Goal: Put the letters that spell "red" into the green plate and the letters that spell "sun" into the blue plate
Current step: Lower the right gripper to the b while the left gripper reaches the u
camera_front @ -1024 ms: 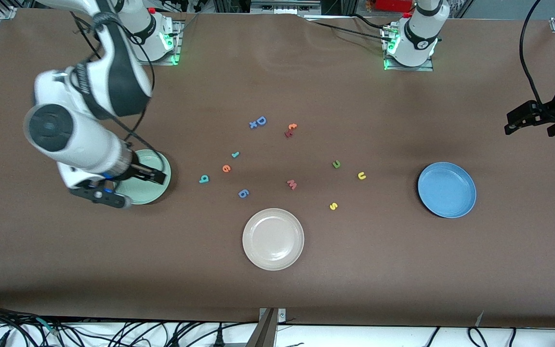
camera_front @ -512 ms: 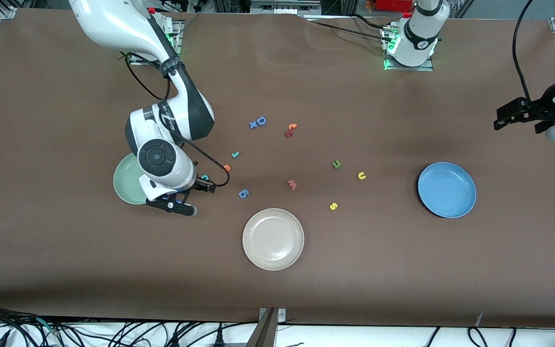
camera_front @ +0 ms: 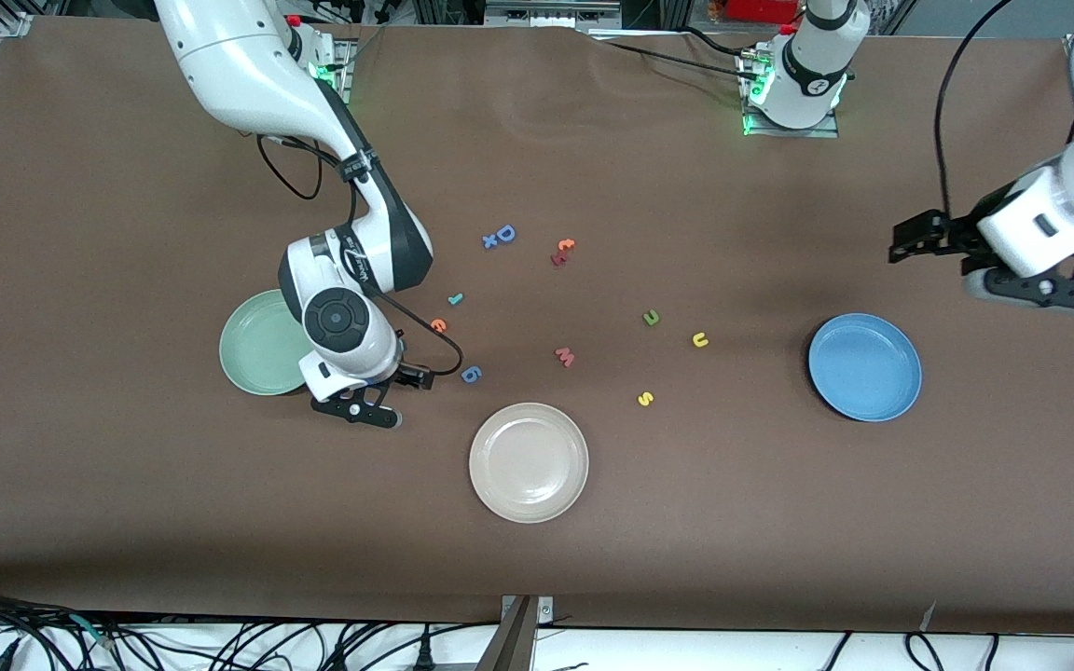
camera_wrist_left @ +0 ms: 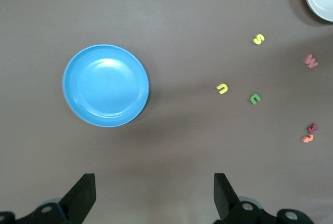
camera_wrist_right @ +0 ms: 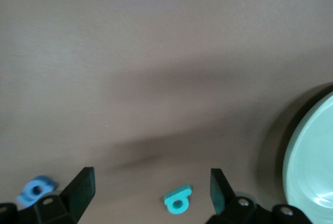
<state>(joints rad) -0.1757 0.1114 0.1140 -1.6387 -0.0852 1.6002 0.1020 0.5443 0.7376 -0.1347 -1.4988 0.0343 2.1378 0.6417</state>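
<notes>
The right hand [camera_wrist_right: 148, 195] has shifted, spread over the teal "d" [camera_wrist_right: 177, 199].

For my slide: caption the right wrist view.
Open right gripper over the small teal letter "d", beside the pale green plate.

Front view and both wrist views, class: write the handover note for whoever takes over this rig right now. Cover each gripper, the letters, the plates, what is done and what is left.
Right gripper: open, low over the teal d, beside the green plate; nothing held.
Left gripper: open, empty, up over the table by the blue plate.
Teal r and orange e lie on the table near the right arm.
Olive n, yellow u and yellow s lie on the table, toward the blue plate.
Done: nothing; both plates hold no letters.
Left: all six letters.
</notes>
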